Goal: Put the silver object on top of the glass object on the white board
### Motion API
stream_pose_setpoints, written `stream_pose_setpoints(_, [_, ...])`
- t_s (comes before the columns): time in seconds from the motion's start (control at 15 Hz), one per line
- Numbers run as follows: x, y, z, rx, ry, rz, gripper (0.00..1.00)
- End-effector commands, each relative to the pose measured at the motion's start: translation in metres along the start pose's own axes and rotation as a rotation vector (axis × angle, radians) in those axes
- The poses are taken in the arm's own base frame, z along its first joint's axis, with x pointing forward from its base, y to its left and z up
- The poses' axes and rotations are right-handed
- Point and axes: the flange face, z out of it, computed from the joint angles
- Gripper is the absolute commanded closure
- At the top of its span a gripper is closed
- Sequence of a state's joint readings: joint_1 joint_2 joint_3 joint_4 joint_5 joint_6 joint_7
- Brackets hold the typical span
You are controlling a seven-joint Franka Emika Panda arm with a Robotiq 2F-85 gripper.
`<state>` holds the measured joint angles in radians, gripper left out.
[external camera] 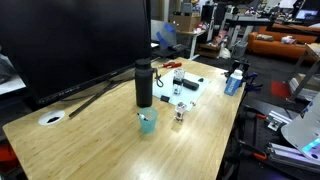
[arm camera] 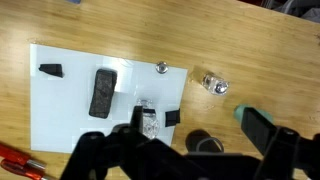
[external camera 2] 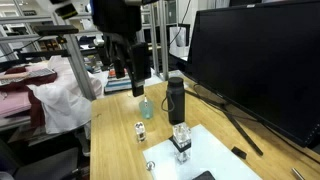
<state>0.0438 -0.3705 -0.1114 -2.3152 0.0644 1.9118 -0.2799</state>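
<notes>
Tabletop (external camera: 100, 140): pale wood with a straight grain. It is long and fills less than half of each exterior view.
Red-handled tool (arm camera: 14, 160): lies on the wood at the lower left corner of the wrist view, just off the board.
White board (arm camera: 70, 115): thin and flat, lying on the wood near one end of the table.
Black wedge (arm camera: 50, 70): small, on the board's left part.
Black block (arm camera: 101, 92): oblong, lying flat on the board to the right of the wedge.
Glass object (arm camera: 147, 120): stands upright on the board near its lower edge, with a dark piece just beside it. It shows as a clear cube with a black band around its middle in an exterior view (external camera 2: 181, 138).
Silver object (arm camera: 161, 68): small and round, at the board's upper edge. It is apart from the glass object, not on top of it.
Clear shiny piece (arm camera: 213, 84): on bare wood, right of the board.
Black bottle (external camera: 144, 84): upright, near the table's middle.
Teal cup (external camera: 148, 122): upright, just beside the bottle.
Gripper (arm camera: 185, 158): hangs above the table near the bottle and cup, fingers spread wide with nothing between them.
Monitor (external camera: 80, 40): a large dark screen along one long side of the table.
Room: a cluttered lab with an orange sofa (external camera: 275, 42) behind.
</notes>
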Motion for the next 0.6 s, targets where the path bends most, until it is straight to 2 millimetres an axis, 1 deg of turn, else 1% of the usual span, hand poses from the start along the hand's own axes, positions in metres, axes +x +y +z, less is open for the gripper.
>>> stream_pose_setpoints(0.0, [0.0,0.0,-0.001,0.0,0.0,0.0,0.0])
stream_pose_setpoints(0.2, [0.001,0.0,0.022,0.037,-0.012,0.028,0.0])
stream_pose_setpoints(0.53, [-0.005,0.0,0.081,0.082,0.007,0.088,0.0])
